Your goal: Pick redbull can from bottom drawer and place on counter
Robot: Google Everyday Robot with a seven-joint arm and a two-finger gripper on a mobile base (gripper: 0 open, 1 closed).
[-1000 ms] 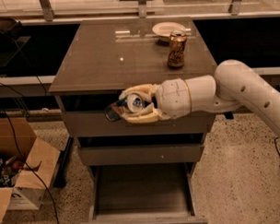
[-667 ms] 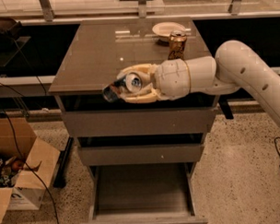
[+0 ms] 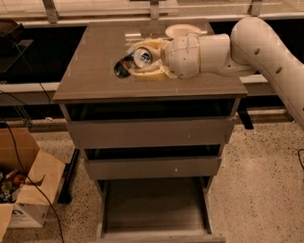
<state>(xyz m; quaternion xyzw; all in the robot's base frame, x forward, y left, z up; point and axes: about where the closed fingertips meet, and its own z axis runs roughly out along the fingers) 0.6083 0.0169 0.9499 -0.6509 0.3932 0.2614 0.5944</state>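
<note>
Gripper (image 3: 141, 60) sits over the table (image 3: 90, 70), near its middle and a bit toward the back, at the end of the white arm (image 3: 269, 54), which reaches in from the right. The 2 cream fingers (image 3: 148, 44) are closed around the redbull can (image 3: 142, 56), 1 above it and 1 below. The can is tipped so its shiny silver top faces the camera, and most of its body is hidden by the fingers. Cannot tell if the can touches the table or hangs over it. The dark patch (image 3: 121, 69) just left of the gripper is part of the can's body. A pale plate (image 3: 181, 29) is at the back of the table, just behind the gripper and partly covered by it. The bottom drawer (image 3: 156, 240) is pulled out wide. The 2 shallower drawers, middle drawer (image 3: 153, 167) and top drawer (image 3: 150, 132), are each out a little, with a dark gap above. A cardboard box (image 3: 29, 190) with open flaps stands on the speckled floor at left, close to the cabinet.
</note>
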